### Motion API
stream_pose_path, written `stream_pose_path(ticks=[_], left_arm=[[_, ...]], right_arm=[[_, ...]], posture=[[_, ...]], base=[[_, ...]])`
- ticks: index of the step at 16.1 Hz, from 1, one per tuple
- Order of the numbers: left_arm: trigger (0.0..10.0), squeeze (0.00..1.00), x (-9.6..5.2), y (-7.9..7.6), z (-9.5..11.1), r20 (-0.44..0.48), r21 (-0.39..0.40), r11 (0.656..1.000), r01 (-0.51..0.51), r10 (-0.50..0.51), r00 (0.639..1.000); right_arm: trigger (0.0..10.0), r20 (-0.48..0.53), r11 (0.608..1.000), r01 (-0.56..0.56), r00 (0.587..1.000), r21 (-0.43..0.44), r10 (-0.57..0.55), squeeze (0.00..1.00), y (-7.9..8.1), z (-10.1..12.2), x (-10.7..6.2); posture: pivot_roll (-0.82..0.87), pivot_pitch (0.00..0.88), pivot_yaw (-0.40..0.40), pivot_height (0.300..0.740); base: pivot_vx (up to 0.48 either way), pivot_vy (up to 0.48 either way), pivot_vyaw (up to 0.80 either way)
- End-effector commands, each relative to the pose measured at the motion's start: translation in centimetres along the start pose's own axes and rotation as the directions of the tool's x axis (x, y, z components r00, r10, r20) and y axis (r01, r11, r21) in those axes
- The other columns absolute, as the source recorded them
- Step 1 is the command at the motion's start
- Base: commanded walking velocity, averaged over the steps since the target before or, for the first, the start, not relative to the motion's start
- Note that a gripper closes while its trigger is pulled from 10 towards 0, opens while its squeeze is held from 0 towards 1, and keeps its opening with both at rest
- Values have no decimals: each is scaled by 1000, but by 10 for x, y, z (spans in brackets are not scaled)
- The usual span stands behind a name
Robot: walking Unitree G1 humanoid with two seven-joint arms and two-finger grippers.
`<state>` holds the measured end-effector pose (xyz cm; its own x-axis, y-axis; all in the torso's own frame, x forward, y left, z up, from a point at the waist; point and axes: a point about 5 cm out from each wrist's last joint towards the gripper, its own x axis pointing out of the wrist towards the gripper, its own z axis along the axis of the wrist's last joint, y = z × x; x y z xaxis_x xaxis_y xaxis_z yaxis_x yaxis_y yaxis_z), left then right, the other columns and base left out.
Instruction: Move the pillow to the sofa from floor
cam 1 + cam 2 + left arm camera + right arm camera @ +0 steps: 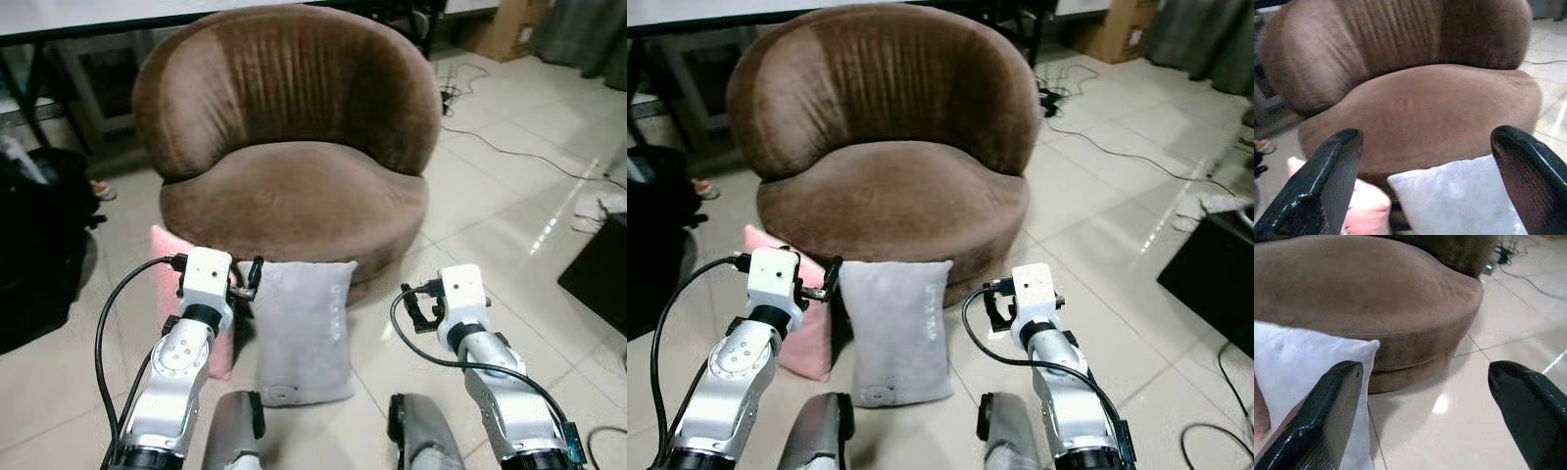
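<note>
A: Two pillows on the floor. Item one?

B: Grey pillow (303,328), propped on the tiles, its upper edge leaning against the front rim of the brown sofa (294,191). Its lower edge rests on the floor between the robot's two arms.

A: Item two?

B: Pink pillow (801,323), just beside the grey one on the robot's left, not quite touching it, also set against the sofa base. Partly hidden behind the left arm.

A: Grippers?

B: Left gripper (1427,166): fingers spread wide, nothing between them, above the gap between the two pillows. Right gripper (1425,401): fingers likewise parted and empty, over bare tile off the grey pillow's right edge, near the sofa's curved base.

A: Surroundings, outward?

B: Sofa seat: round, bare. Tiled floor (490,211): open to the robot's right of the sofa, glossy. Black cable (509,152) trailing across that floor, well apart from the pillows. Dark bag (39,245) on the left, near the sofa's side. Black box (600,274) at the right edge. Cardboard box (505,29) far behind.
</note>
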<state>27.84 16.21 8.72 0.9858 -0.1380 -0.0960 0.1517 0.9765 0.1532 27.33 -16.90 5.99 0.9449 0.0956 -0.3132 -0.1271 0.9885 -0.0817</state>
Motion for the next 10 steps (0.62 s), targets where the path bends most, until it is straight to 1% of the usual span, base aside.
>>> stream_pose_path(ticks=[1, 5, 8, 9, 10], left_arm=[[10000, 0, 1, -2, 4, 9, 9, 1000, 29, -29, 1000], [10000, 0, 1, -2, 4, 11, 9, 999, 36, -36, 999], [10000, 0, 2, -2, 4, 11, 10, 999, 41, -41, 999], [10000, 0, 2, -3, 2, 7, 20, 999, 46, -47, 999], [10000, 0, 1, -4, 2, 5, 24, 998, 51, -51, 999]], right_arm=[[10000, 23, 1000, 22, 999, 17, -22, 0, -4, 4, 0], [10000, 22, 1000, 23, 999, 7, -23, 0, -4, 3, 0], [10000, 25, 1000, 8, 1000, -3, -8, 0, -2, 3, 0], [10000, 25, 1000, 9, 1000, 15, -9, 0, -2, 2, 1], [10000, 21, 1000, 16, 1000, 23, -16, 0, -3, 2, 1]], posture=[[-1, 0, 30, 573], [-1, 0, 31, 573], [-3, 0, 32, 573], [-2, 0, 34, 573], [-2, 0, 34, 573]], base=[[375, 0, 0], [383, 0, 0], [390, 0, 602], [390, 0, 406], [386, 0, 0]])
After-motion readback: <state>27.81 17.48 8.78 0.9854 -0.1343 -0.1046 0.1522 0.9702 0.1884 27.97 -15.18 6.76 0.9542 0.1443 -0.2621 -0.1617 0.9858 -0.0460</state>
